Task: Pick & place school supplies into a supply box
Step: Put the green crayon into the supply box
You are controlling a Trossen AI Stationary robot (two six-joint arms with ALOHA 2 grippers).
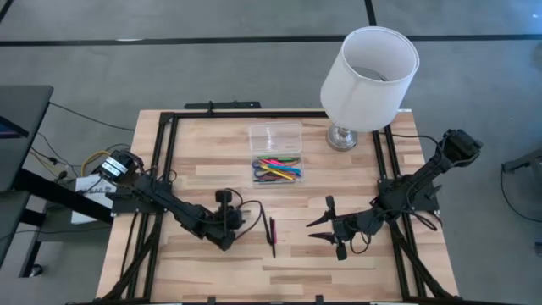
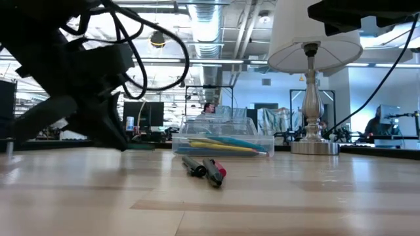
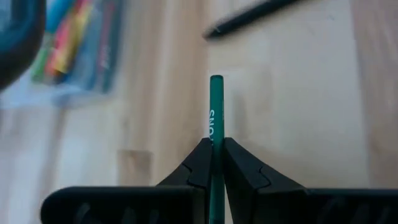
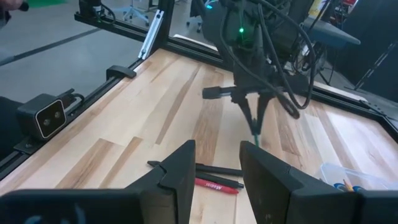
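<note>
Poking out fwd of left pincer (image 3: 216, 163): green pencil (image 3: 216, 109), clamped.

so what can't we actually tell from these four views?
- Green pencil in the left gripper: its lower end is hidden behind the fingers in the left wrist view; too small in the high view.
- Supply box contents: too small to count from above, blurred in the left wrist view, cut off by the edge in the right wrist view.
- Three pens on the table: their far ends are foreshortened in the low view.
- Lamp: shade cropped in the low view.
</note>
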